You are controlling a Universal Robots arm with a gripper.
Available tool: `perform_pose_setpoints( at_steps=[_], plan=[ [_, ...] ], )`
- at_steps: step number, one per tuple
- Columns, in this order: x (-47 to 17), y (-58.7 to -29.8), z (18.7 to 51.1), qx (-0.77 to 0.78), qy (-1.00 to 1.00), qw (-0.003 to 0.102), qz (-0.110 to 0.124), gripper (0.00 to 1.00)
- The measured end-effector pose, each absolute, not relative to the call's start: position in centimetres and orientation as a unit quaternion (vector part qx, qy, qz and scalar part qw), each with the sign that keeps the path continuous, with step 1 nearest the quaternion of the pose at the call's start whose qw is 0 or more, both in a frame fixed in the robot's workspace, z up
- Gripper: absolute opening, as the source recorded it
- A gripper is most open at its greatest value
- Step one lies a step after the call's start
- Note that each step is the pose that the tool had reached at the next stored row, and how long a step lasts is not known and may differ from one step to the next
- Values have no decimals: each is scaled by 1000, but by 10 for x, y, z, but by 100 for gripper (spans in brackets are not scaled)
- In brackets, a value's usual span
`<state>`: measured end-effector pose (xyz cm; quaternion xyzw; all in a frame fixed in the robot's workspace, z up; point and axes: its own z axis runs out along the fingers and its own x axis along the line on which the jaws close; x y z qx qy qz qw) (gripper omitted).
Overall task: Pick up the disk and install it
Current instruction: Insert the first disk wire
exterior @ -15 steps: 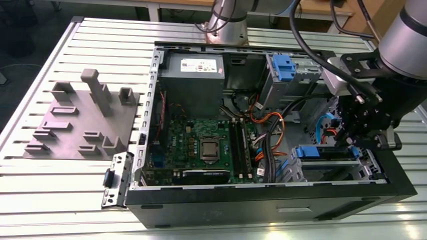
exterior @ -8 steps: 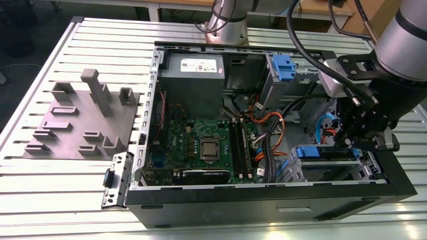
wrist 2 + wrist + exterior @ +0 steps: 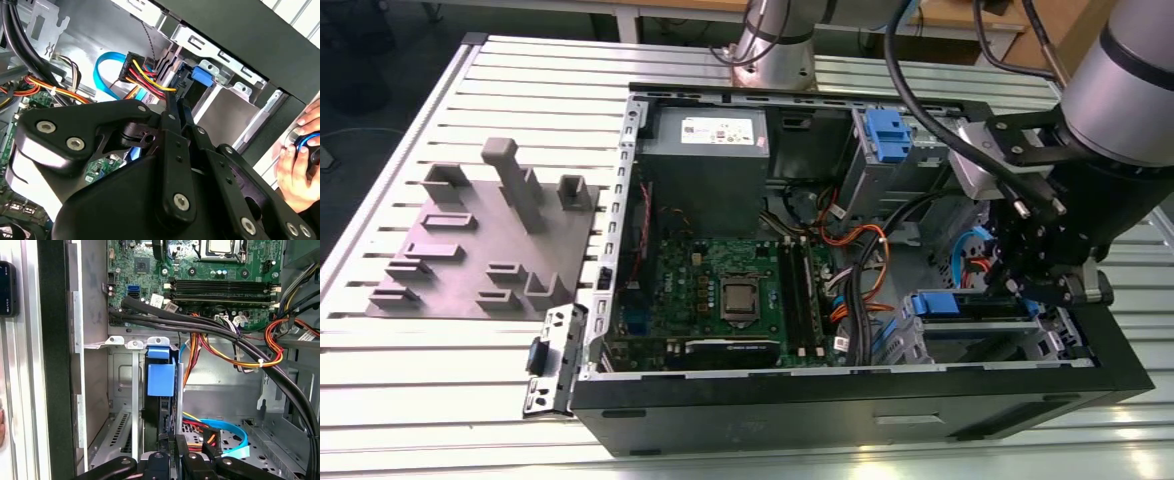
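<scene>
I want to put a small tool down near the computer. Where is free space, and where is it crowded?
Free: the slatted table in front of the grey fixture block, and the strip between that block and the computer case. Crowded: inside the case, where cables cross the motherboard and the hand sits.

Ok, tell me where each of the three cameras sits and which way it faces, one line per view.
Exterior view: off the arm, high, looking down into the open black computer case; the silver robot arm reaches in at that view's right.
First wrist view: on the arm, looking past the black gripper at the upright disk with blue plastic carrier in its metal bay.
Second wrist view: on the arm behind the gripper, facing the bay; a person's hand shows outside the case.
Both wrist views share the disk's blue carrier and the light blue flat cable.
</scene>
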<state>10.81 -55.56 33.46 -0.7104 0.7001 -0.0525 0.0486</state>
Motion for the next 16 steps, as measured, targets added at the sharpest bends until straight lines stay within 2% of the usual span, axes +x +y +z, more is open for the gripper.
perform_pose_setpoints(
  at_steps=[6, 16],
  plan=[
    [108, -557, 334, -713, 697, 53, -56, 16],
    [107, -558, 333, -713, 697, 53, -56, 16]
  ],
)
